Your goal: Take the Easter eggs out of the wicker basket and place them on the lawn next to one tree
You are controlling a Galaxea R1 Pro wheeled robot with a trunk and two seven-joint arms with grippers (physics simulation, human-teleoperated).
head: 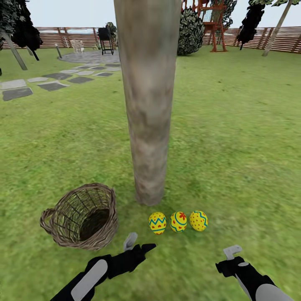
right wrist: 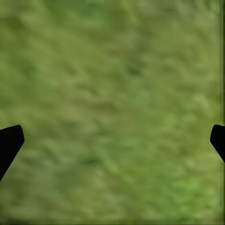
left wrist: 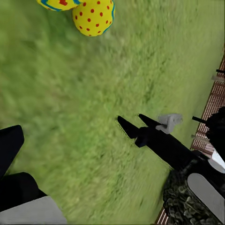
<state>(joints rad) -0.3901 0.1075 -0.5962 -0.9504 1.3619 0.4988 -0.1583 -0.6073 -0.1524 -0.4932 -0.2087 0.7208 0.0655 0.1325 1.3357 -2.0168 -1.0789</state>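
Both grippers, left (head: 140, 246) and right (head: 232, 255), hover spread wide, empty, nr the tree (head: 148, 104). Three eggs (head: 178, 221) lie at its base; basket (head: 81, 217) beside it looks empty. Task not done; next, put the eggs in the basket.

Blurred, mottled green lawn (right wrist: 112, 108) lies beneath the right gripper (right wrist: 112, 140). Two black fingertips (right wrist: 9, 140) show at opposite edges of the picture, so the jaws stand wide apart with nothing but grass between them.
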